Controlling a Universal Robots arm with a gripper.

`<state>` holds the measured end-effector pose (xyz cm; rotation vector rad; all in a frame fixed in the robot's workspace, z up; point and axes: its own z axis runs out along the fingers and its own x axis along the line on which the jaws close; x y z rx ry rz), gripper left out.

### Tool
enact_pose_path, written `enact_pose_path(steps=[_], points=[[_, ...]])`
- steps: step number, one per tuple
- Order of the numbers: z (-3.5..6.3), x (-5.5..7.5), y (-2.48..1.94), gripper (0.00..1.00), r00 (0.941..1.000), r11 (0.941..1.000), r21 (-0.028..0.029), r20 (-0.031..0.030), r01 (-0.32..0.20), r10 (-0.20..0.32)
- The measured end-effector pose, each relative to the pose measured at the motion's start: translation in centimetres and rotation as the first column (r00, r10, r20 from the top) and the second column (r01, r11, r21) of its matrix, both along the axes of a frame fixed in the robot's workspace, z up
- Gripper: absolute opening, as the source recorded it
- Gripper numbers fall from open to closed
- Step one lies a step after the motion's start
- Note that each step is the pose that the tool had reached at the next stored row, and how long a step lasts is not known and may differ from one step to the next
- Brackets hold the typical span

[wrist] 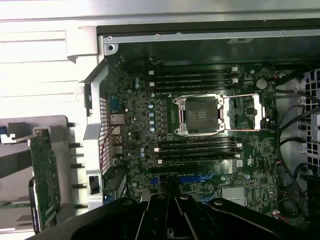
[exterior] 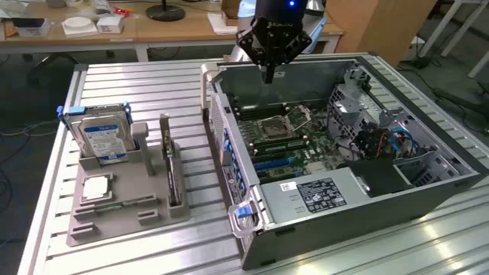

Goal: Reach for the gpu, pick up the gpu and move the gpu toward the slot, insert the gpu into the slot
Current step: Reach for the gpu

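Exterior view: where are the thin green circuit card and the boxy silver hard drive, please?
The thin green circuit card [exterior: 171, 170], exterior view, on its long upper edge.
The boxy silver hard drive [exterior: 103, 139], exterior view, on its blue-white label.
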<state>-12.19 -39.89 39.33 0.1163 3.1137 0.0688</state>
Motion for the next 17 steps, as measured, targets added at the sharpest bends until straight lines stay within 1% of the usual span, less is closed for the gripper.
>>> enact_pose_path(steps=[6, 17], points=[[0.0, 0.0, -0.01, 0.1, 1.0, 1.0, 0.0001, 0.0, -0.001, 0.001], [0.0, -1.6, -0.01, 0.1, 1.0, 1.0, 0.0, 0.0, -0.002, 0.002]])
